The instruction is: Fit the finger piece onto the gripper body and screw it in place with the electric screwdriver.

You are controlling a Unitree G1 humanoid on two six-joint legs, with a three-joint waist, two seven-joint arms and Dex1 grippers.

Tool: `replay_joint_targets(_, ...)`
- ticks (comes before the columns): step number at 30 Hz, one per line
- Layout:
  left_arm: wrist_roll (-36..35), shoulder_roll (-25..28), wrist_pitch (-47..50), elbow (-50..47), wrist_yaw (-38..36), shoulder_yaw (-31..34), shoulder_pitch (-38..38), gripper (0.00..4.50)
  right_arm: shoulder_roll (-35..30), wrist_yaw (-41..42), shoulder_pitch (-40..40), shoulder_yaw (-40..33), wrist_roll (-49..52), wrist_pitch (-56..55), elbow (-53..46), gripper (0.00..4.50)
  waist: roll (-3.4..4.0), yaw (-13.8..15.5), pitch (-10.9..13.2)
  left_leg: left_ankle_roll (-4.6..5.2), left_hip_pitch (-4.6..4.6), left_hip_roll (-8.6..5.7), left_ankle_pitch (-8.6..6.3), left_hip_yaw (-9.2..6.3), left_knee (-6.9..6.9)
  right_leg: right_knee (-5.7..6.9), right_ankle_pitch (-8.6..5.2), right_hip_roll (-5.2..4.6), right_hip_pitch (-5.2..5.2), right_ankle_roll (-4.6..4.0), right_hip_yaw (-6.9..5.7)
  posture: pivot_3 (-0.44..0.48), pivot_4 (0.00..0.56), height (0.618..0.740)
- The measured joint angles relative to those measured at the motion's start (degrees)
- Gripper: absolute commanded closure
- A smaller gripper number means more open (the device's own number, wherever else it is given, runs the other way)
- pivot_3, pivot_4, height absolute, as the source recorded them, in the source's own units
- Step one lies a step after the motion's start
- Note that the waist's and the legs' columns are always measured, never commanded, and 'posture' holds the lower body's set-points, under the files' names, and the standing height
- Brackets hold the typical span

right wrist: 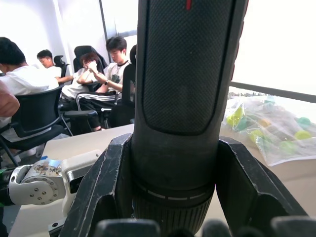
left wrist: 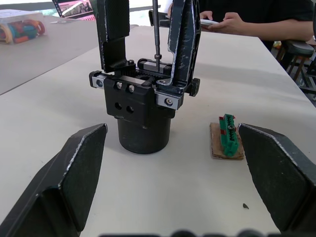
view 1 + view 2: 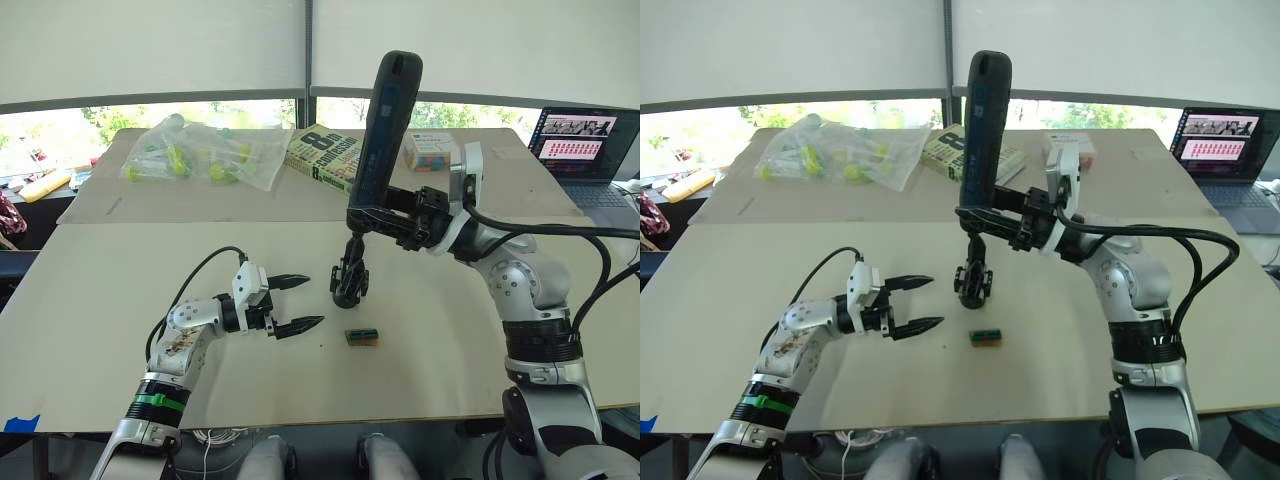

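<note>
While the left gripper (image 3: pixel 296 302) hovered spread wide and empty just short of the gripper body (image 3: pixel 350 280) at mid-table, the finger piece (image 2: pixel 184 42) stood already seated on it. Beyond, the right gripper (image 3: pixel 385 213) clamped the electric screwdriver (image 3: pixel 384 125) upright, bit down at the screw. I reckoned it should stay plumb, pressing lightly.

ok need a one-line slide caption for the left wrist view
Open left end effector faces the gripper body as the electric screwdriver bit comes down onto its top, green connector alongside.
</note>
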Motion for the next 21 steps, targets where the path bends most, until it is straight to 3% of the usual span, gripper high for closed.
replay_joint_targets(21,0.02,0.00,-0.14,0.01,0.40,0.00,0.50,0.00,0.88,0.21,0.00,0.22,-0.20,0.05,0.00,2.55,0.00,0.00,0.00,0.00,0.00,0.00,0.00,0.00,0.00,0.00,0.00,0.00,0.00,0.00,0.00,0.000,0.150,0.740)
